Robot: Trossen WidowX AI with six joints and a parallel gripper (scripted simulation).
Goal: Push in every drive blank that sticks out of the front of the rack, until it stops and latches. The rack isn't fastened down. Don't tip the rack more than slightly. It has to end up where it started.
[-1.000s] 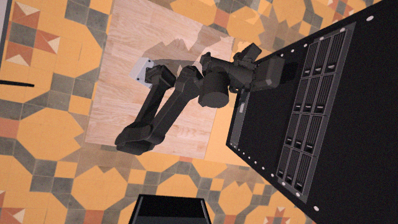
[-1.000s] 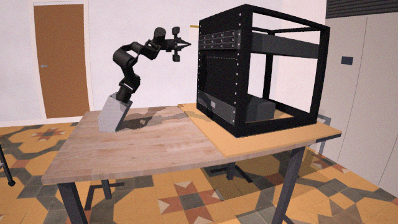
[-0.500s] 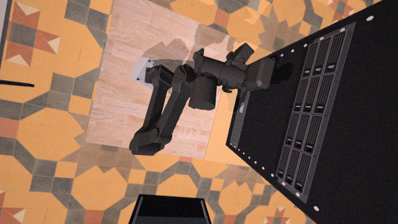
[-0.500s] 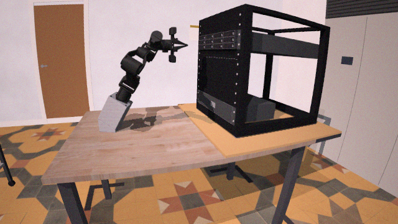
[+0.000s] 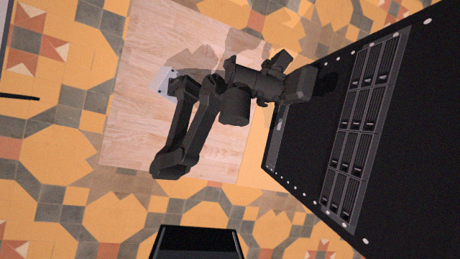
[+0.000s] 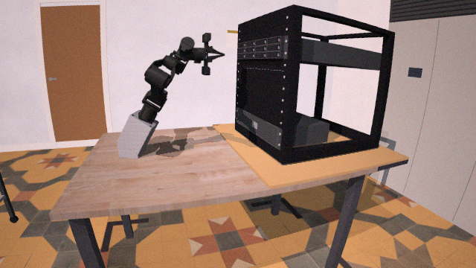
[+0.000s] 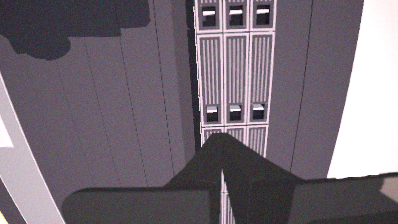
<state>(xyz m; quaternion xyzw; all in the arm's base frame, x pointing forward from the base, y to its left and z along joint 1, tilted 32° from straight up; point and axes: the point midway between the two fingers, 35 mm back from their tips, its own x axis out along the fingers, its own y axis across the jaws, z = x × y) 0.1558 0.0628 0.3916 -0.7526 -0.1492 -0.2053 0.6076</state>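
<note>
Wrist view: the gripper (image 5: 313, 84) (image 6: 224, 54) (image 7: 219, 140) hides part of the lower drive blanks (image 7: 235, 137).

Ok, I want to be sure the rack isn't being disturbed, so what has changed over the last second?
The gripper has drawn back slightly from the front of the rack, the arm folding a little. Nothing was taken hold of or let go. The rack and its drive blanks show no visible change.
</note>
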